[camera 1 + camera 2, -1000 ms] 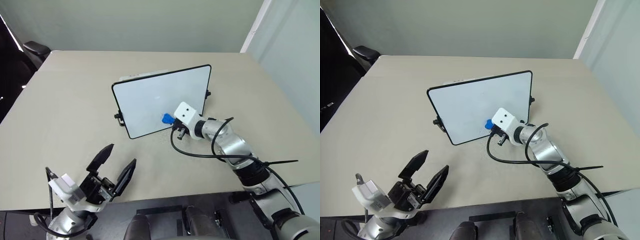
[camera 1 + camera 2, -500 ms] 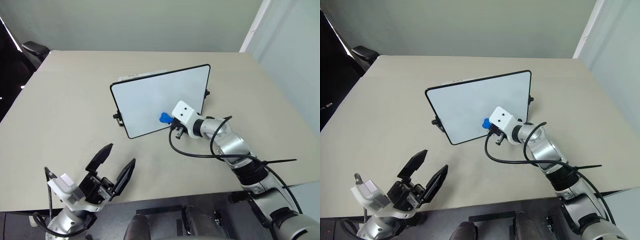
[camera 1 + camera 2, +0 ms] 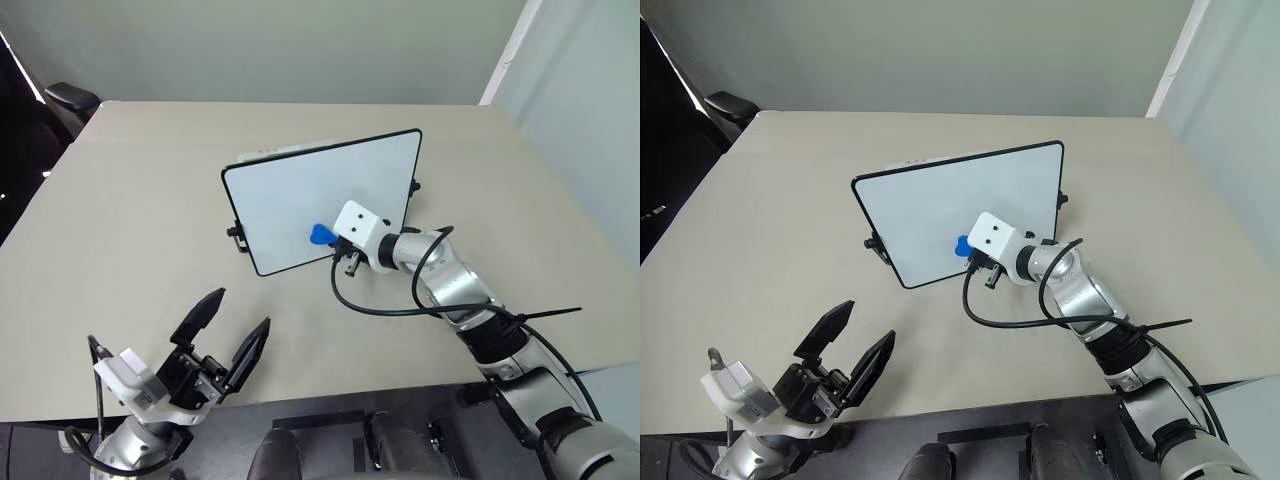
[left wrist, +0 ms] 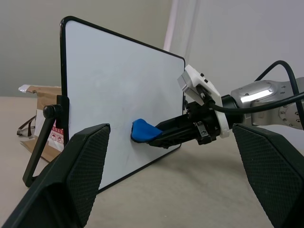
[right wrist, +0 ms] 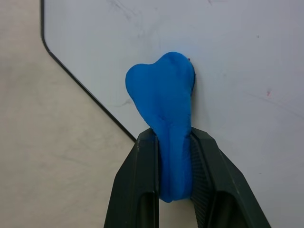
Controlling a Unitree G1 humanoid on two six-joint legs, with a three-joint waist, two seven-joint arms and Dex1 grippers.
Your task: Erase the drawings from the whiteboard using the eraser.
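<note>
The whiteboard (image 3: 300, 190) stands tilted on its black side stands in the middle of the table. My right gripper (image 3: 333, 240) is shut on the blue eraser (image 3: 321, 234), which is pressed against the lower part of the board's face near its bottom edge. In the right wrist view the eraser (image 5: 164, 104) bulges out between the two black fingers (image 5: 137, 185). No drawings show on the board, just faint smears and a tiny red speck (image 5: 268, 93). My left gripper (image 3: 240, 312) hovers open near the table's front edge, well away from the board.
A black cable (image 3: 370, 305) loops from my right wrist over the table. Behind the board lie a cardboard box (image 4: 31, 91) and a pair of glasses (image 4: 26, 127). A black chair (image 3: 70, 97) stands at the table's far left corner.
My right gripper has slid the eraser a little to the left along the lower part of the board. The left gripper has stayed where it was.
</note>
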